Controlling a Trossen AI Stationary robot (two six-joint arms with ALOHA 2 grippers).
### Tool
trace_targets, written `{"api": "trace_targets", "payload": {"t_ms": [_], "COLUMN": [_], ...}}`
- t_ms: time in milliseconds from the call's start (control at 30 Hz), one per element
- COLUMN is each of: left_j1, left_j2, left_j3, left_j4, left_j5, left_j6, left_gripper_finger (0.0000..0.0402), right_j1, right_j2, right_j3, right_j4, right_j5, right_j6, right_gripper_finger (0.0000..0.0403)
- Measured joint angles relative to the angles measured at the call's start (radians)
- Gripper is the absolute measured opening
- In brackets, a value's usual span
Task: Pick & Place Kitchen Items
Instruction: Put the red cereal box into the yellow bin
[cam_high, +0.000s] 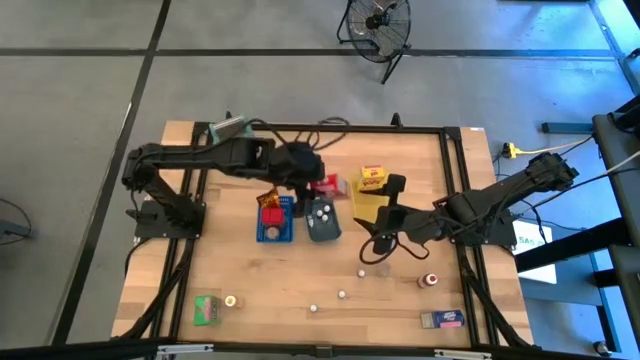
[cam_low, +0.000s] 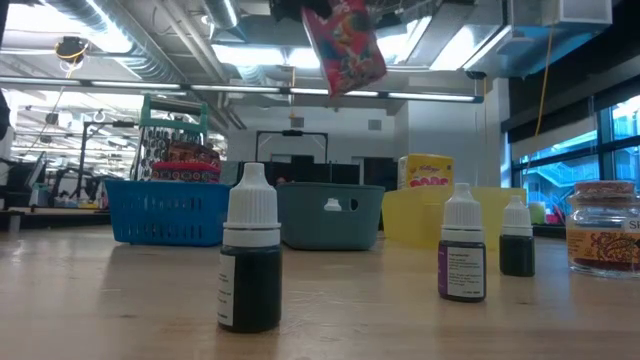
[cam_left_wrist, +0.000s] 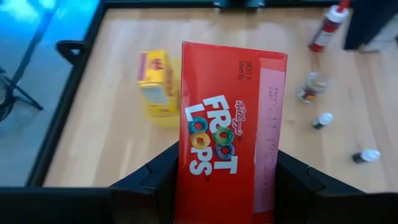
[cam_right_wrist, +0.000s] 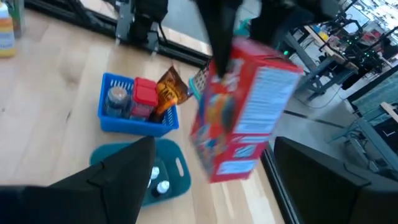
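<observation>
High view shows sorting partly done: the blue basket (cam_high: 275, 222) and grey tray (cam_high: 322, 220) at centre hold items. The left gripper (cam_high: 318, 185) pinches a red cereal box (cam_high: 327, 186) above them; the right gripper (cam_high: 378, 243) hangs spread. Small bottles (cam_high: 342, 295) and cartons (cam_high: 208, 309) wait along the lower counter (cam_high: 250, 270).

Overhead view straight down, low view level – both wrist views share red carton (cam_left_wrist: 230, 134)

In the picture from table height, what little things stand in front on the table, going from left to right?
Dark dropper bottle with a white cap → smaller dark dropper bottle with a purple label → small dark dropper bottle farther back → small glass jar with a brown patterned label.
</observation>
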Motion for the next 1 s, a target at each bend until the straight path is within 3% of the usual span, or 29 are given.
{"api": "trace_targets", "payload": {"t_ms": [633, 1000], "left_j1": [-0.109, -0.109], "left_j2": [0.049, 0.052], "left_j3": [0.0, 0.0], "left_j4": [0.079, 0.094], "left_j5": [-0.001, -0.002], "left_j6": [-0.002, -0.002], "left_gripper_finger": [0.0176, 0.0176], "right_j1": [-0.052, -0.125], "right_j2": [0.0, 0.033], "right_j3": [0.011, 0.011], "right_j4": [0.142, 0.168], "right_j5": [-0.117, -0.276], "right_j6": [-0.028, -0.011], "right_gripper_finger": [0.0332, 0.0332]}}
